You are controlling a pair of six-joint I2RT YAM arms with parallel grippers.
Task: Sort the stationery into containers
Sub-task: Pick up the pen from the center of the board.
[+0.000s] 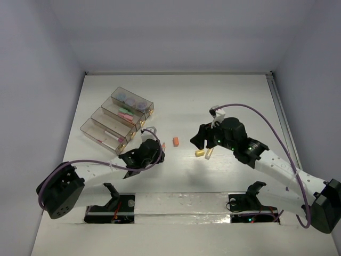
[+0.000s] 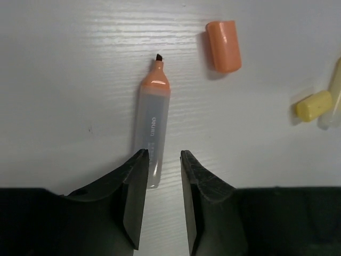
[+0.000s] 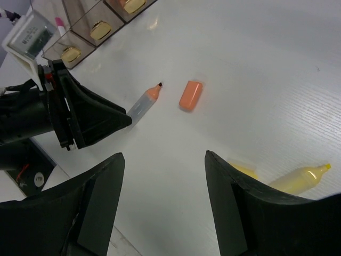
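An uncapped orange highlighter (image 2: 153,128) lies on the white table, tip pointing away, also seen in the top view (image 1: 163,145). Its orange cap (image 2: 224,45) lies apart to the right. My left gripper (image 2: 162,157) is open, its jaws just over the highlighter's rear end, not closed on it. A yellow highlighter (image 3: 298,178) and its yellow cap (image 3: 242,169) lie under my right gripper (image 3: 162,160), which is partly open and empty above the table. Four clear containers (image 1: 118,118) stand in a row at the upper left, holding blue-grey discs (image 1: 131,100), pink and green sticks (image 1: 126,113) and a white pen (image 1: 109,133).
The left arm's gripper (image 3: 90,117) shows in the right wrist view, close to the orange highlighter. The two grippers are near each other at the table's middle. The arm bases and a mounting rail (image 1: 181,205) run along the near edge.
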